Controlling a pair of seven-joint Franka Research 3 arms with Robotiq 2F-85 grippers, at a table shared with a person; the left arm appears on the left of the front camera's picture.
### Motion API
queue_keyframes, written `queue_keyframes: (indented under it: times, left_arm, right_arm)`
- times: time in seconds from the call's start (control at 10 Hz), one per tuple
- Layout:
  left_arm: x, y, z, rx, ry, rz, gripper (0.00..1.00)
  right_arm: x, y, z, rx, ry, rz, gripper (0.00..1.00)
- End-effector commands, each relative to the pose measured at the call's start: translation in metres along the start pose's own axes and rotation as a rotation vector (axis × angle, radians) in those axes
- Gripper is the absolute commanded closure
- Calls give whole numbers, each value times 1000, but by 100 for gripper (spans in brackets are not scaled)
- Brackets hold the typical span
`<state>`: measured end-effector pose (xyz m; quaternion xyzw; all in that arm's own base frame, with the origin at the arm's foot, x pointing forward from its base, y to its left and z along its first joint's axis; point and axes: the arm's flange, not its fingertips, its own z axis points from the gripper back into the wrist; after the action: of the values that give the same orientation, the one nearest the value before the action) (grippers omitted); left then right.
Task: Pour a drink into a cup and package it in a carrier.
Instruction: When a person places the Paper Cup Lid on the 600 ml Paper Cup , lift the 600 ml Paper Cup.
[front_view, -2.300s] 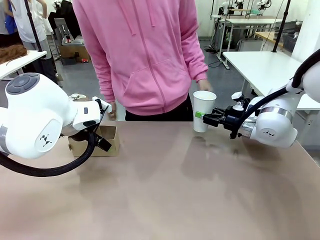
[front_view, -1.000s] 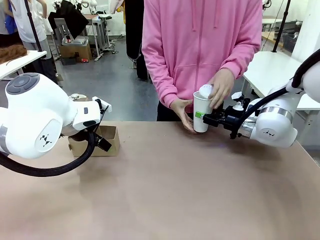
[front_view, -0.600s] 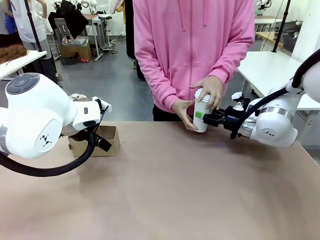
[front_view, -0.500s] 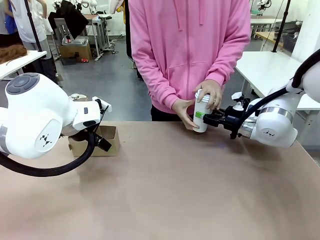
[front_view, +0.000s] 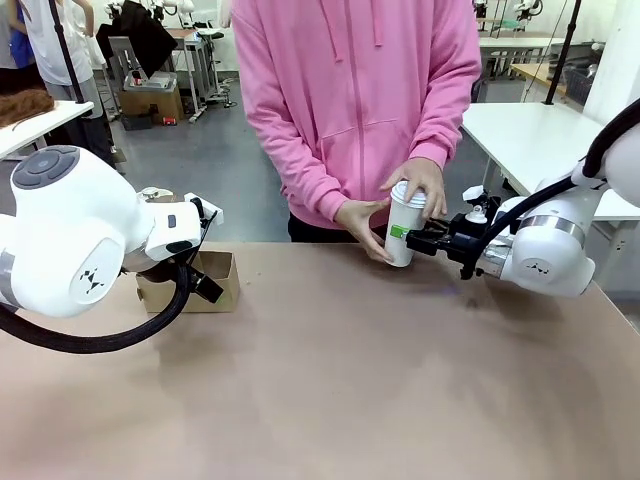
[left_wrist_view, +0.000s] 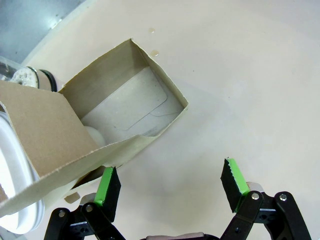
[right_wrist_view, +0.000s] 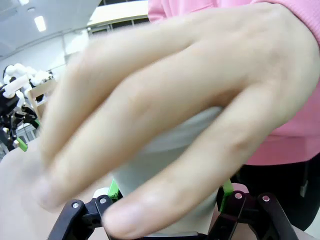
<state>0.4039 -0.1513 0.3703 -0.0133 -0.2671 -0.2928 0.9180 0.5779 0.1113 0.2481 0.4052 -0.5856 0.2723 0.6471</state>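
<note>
White cup (front_view: 405, 216) clamped in right jaws at table's (front_view: 330, 380) 1 o'clock, person's hand (front_view: 418, 186) on its top, left jaws wide open beside carrier (front_view: 212, 278) at 10 o'clock.

Glossy white left arm (front_view: 70, 240), black cable (front_view: 100, 340), black hand (left_wrist_view: 170, 170), green pads (left_wrist_view: 235, 180)

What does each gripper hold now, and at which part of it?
The right gripper holds the cup by its side, about mid-height; a person's hand covers its top. The left gripper stands open and holds nothing.
</note>
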Motion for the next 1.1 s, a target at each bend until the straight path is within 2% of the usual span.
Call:
queue_keyframes:
  times: [0.0,1.0]
  left_arm:
    - [0,0,0,-1,-1,0,0]
    - [0,0,0,-1,-1,0,0]
  right_arm:
    - [8,5,1,-1,-11,6,20]
    - [1,0,0,0,-1,2,19]
